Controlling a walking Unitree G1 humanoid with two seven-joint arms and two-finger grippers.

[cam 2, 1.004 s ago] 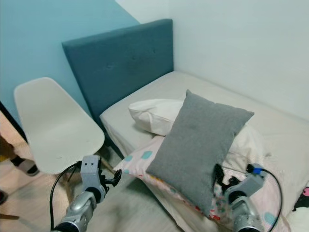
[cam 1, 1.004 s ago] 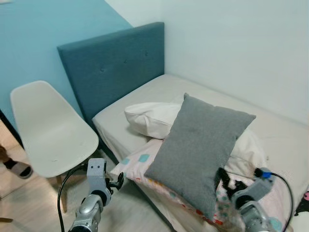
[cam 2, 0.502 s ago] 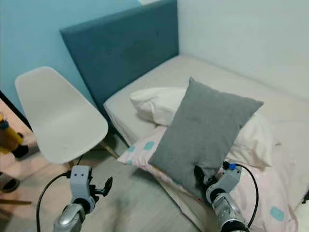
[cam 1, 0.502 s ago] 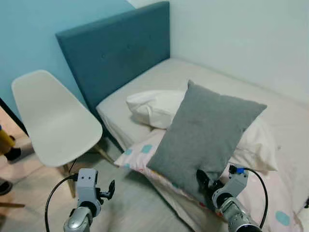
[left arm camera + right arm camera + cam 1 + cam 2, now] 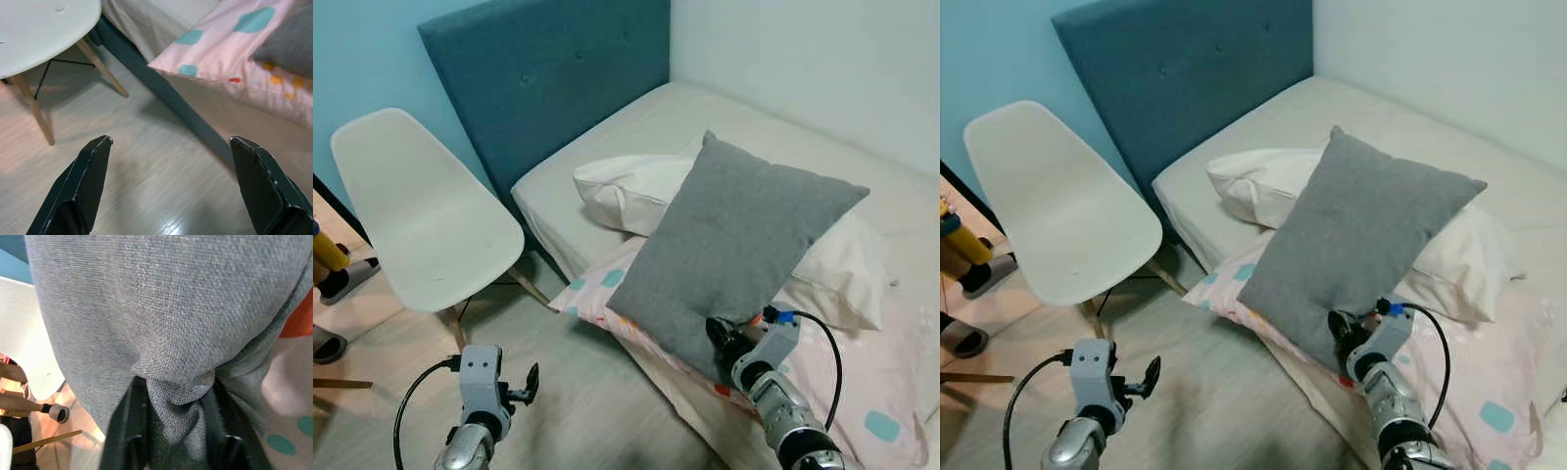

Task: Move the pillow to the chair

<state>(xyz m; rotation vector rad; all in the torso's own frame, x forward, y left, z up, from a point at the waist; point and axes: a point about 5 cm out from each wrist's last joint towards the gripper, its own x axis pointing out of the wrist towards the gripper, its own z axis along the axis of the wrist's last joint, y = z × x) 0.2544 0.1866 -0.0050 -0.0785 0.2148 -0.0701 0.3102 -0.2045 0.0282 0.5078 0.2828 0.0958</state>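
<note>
Here, each label names one part of the scene, and we place the parts relative to the bed.

Bed (image 5: 636,137): a mattress in a pale beige sheet, set in a corner, with a tufted dark teal fabric headboard (image 5: 548,73) at its head.

Pillow (image 5: 734,255): a rectangular grey woven-fabric pillow. We see it propped up, tilted on one corner near the bed's front edge, leaning on a white pillow (image 5: 636,191) behind it and resting on a pink quilt with teal and orange spots (image 5: 862,392).

Right gripper (image 5: 724,343): we find it at the grey pillow's lowest corner, over the bed's front edge. In the right wrist view its two black fingers (image 5: 129,421) are pinched on a bunched fold of the grey fabric.

Left gripper (image 5: 524,384): it hangs low over the pale wood-look floor (image 5: 578,411), off the bed's front edge and below the chair. In the left wrist view its fingers (image 5: 83,181) are spread wide with nothing between them.

Chair (image 5: 421,220): a white moulded plastic shell chair on slim wooden legs. We see it standing on the floor just beside the bed's head end, its seat bare.

Person's feet (image 5: 337,279): at the far side of the chair from the bed, we make out feet in sandals.
</note>
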